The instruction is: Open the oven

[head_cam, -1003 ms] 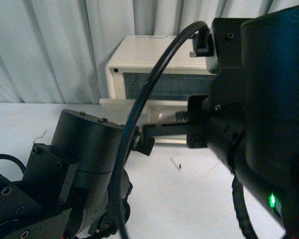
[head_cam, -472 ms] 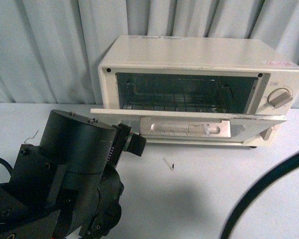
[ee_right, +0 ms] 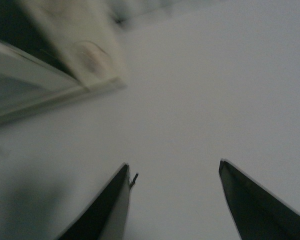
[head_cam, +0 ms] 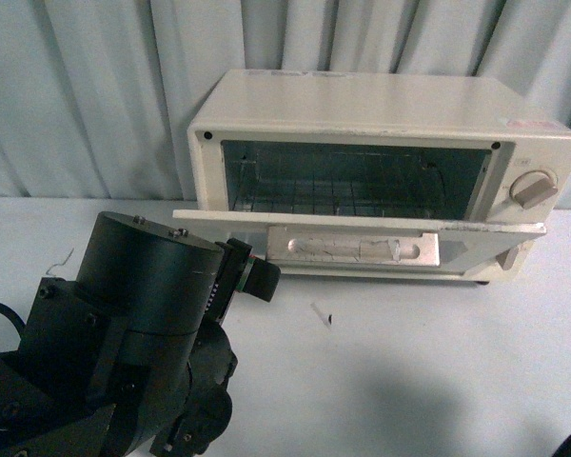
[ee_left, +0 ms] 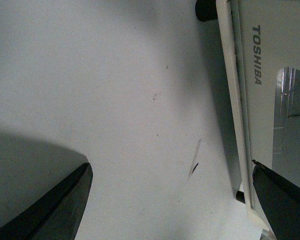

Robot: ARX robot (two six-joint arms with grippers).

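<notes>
Oven (head_cam: 381, 114) stands on the white table (head_cam: 409, 362) in the upper middle and right of the front view, behind the left arm (head_cam: 143, 314) filling the lower left. Its door (head_cam: 381, 222) is only partly open, with the bar handle (head_cam: 354, 249) on its outer face, the wire rack (head_cam: 343, 195) showing inside and a knob (head_cam: 533, 188) at far right. Left gripper (ee_left: 170, 167) has its fingers spread wide over bare table beside the door's edge, holding nothing; right gripper (ee_right: 174, 166), in a blurred picture, is also spread and empty near an oven corner.

Oven (ee_right: 82, 52) a blur in right wrist view; lower knob (head_cam: 507, 258) half behind door (head_cam: 362, 222).
</notes>
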